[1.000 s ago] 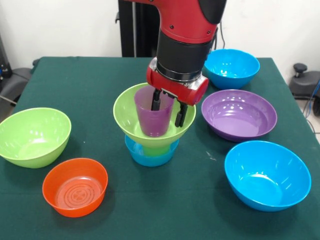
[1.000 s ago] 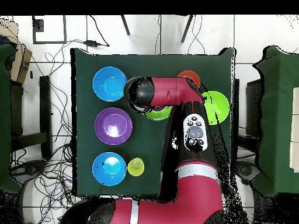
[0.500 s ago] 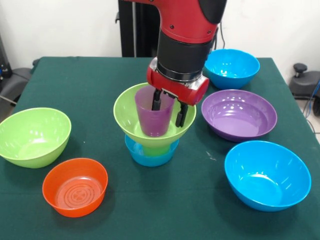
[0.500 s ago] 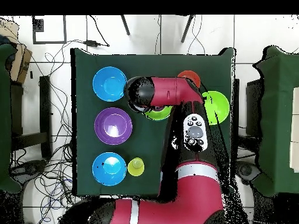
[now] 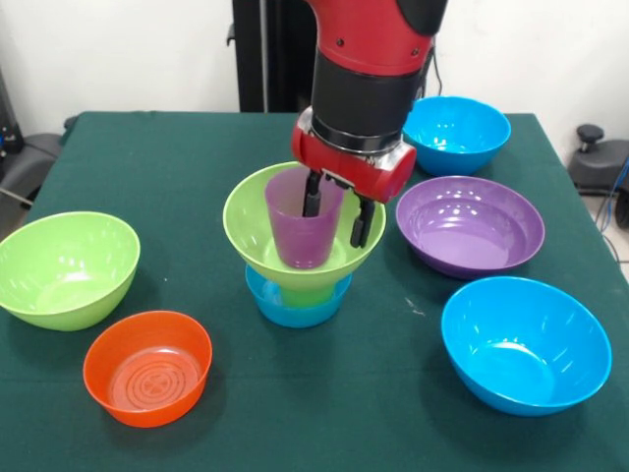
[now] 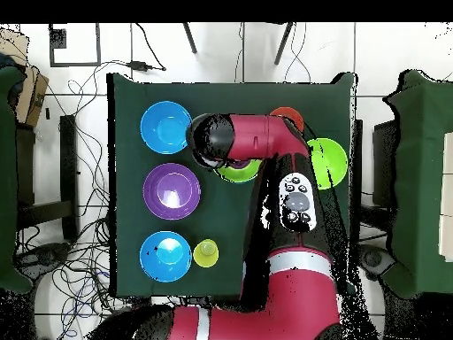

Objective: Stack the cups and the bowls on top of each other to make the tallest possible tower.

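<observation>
Tower [image 5: 300,258] at the table's middle: a small blue bowl [image 5: 295,307] at the base, a green cup [image 5: 307,292] in it, a lime green bowl [image 5: 257,224] on that, and a purple cup [image 5: 295,234] standing upright inside the green bowl. The gripper [image 5: 337,211] hangs over the purple cup with its fingers apart, one finger inside the cup's rim and the other outside it. Around the tower on the green table [image 5: 157,167]: a second lime green bowl [image 5: 64,267], an orange bowl [image 5: 147,367], a purple bowl [image 5: 470,225], two blue bowls [image 5: 525,343] [image 5: 455,133], and a yellow cup [image 6: 206,253]
</observation>
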